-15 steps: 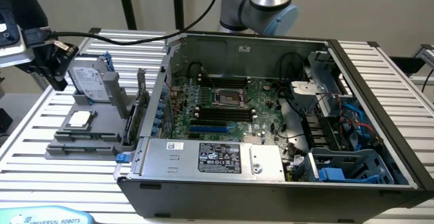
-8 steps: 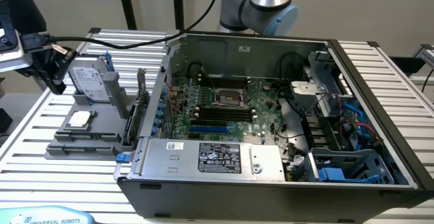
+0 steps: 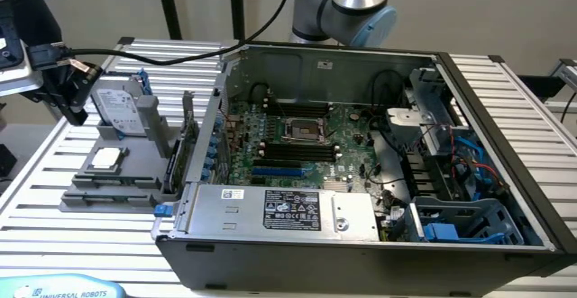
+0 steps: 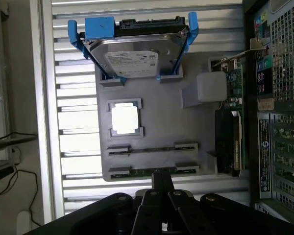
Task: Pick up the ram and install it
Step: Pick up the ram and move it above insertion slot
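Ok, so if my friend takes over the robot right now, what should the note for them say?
End effector: shut, nothing in it, over the gray holder tray, tip lined up with the ram.
The ram lies in a slot of the tray, outside the open computer case.
Done: nothing picked up yet.
Left: grasp the ram and seat it in the black memory slots on the motherboard, which look empty.

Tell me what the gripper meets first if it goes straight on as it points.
Probably the ram, in the edge slot of the grey holder: the shut gripper points right at it, though depth is unclear.
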`<state>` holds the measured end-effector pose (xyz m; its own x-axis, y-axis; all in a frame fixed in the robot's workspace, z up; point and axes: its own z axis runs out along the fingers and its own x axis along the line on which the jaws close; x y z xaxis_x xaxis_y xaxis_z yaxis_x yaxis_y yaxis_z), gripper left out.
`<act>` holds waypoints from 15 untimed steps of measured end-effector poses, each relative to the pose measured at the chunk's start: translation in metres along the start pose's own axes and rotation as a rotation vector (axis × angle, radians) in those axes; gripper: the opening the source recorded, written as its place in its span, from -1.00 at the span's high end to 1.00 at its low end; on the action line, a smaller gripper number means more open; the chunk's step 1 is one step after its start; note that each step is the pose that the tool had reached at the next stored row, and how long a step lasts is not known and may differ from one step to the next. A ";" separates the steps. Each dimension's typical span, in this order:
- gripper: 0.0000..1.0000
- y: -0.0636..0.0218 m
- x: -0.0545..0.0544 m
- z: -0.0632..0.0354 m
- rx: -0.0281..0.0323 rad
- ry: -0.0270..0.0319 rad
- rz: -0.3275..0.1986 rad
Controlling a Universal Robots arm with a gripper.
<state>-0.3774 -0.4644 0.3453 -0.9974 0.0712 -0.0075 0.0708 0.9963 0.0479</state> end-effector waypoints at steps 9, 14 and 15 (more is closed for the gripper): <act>0.79 0.0000 0.000 0.0008 -0.0004 0.0042 -0.086; 0.79 -0.0001 0.000 0.0018 -0.0012 0.0084 -0.176; 0.79 -0.0001 0.000 0.0021 -0.0013 0.0093 -0.194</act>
<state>-0.3774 -0.4644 0.3432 -0.9924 -0.1230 -0.0075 -0.1232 0.9912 0.0478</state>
